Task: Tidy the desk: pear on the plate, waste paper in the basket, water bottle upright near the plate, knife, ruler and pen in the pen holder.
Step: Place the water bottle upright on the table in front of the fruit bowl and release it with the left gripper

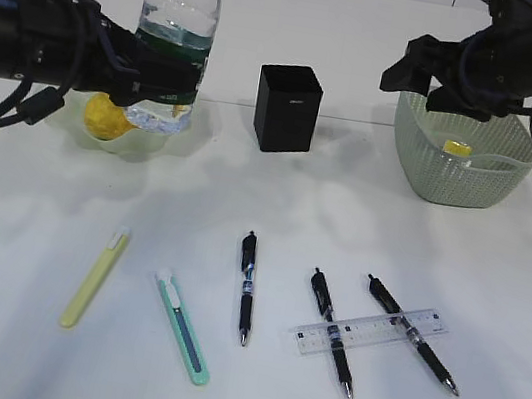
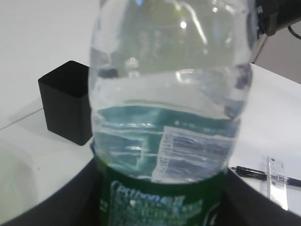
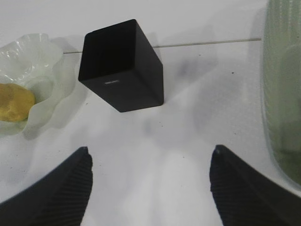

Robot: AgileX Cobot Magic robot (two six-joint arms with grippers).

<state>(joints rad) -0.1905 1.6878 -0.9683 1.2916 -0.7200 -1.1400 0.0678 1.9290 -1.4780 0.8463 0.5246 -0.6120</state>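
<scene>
Gripping the water bottle [image 1: 177, 24] upright, left arm [image 1: 29, 35] level.

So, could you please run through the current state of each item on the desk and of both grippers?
water bottle: upright, off the desk, held by left gripper
pear: on the plate
waste paper: in the basket
pen holder: upright; contents unseen
ruler: flat, across two pens
right gripper: open, holding nothing
</scene>
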